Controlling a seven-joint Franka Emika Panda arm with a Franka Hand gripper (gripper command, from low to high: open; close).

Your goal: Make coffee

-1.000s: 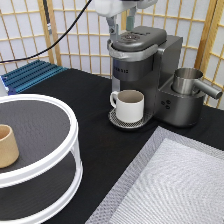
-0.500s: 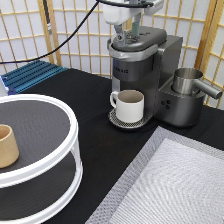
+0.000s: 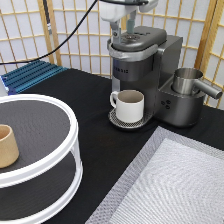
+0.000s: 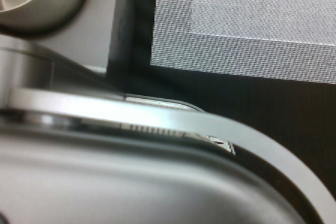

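Now gripper (image 3: pixel 123 24) open over coffee machine (image 3: pixel 145 70) top, mug (image 3: pixel 129 105) underneath.

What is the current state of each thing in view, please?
gripper: open, right above the coffee machine's top
coffee machine: lid down
white mug: upright on the drip tray, under the spout
metal jug: upright beside the machine
tan cup: upright on the round stand

Fixed exterior view down across table; wrist view close on coffee machine (image 3: pixel 142 70), shared
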